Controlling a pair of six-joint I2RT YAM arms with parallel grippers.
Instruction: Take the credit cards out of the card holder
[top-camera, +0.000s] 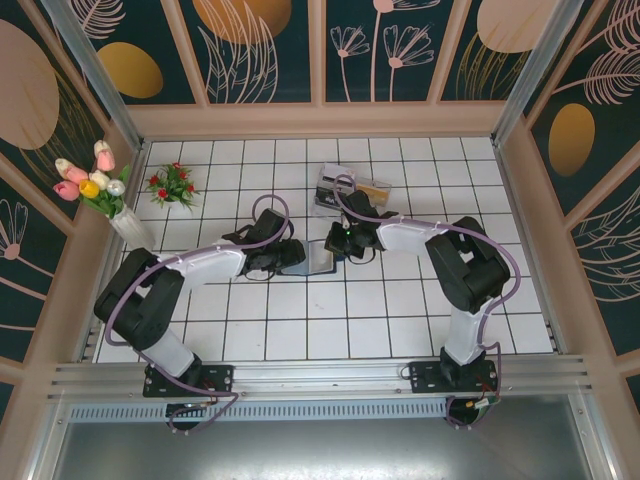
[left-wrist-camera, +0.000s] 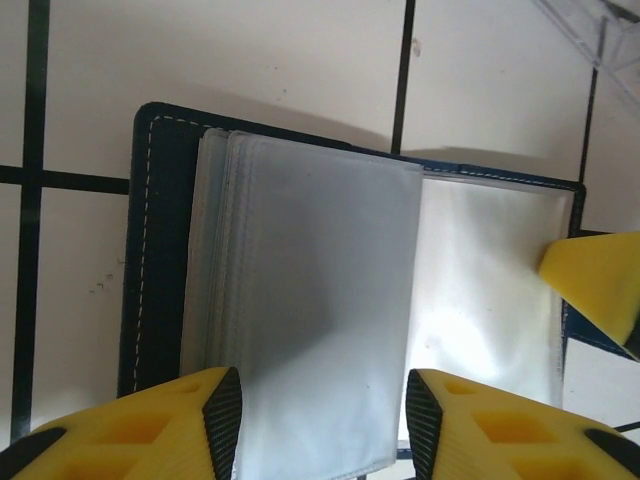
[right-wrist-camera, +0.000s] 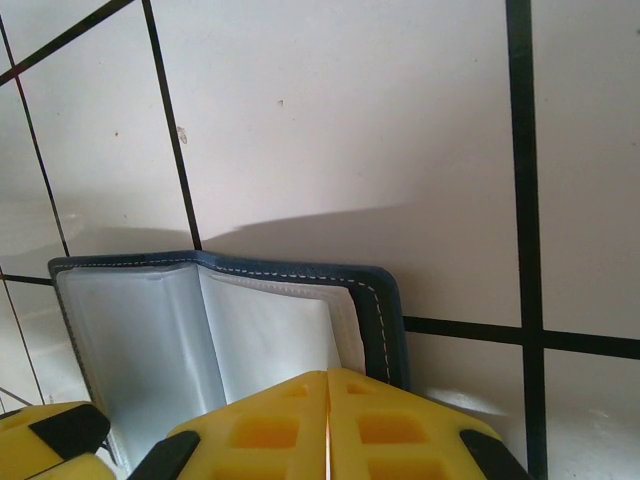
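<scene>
The holder (right-wrist-camera: 230, 340) lies open on the tile just ahead of the right gripper (right-wrist-camera: 328, 388). That gripper's fingers are clenched together with nothing between them and sit at the cover's near edge, a placing that I judge is meant to pin the cover flat. The left gripper (left-wrist-camera: 322, 425) faces it from the opposite side with its fingers released and apart; the loose stack of clear sleeves (left-wrist-camera: 310, 300) lies between and ahead of them, which suits pinching a sleeve or drawing something out. The sleeves look cloudy, so I cannot tell whether cards sit inside them.
</scene>
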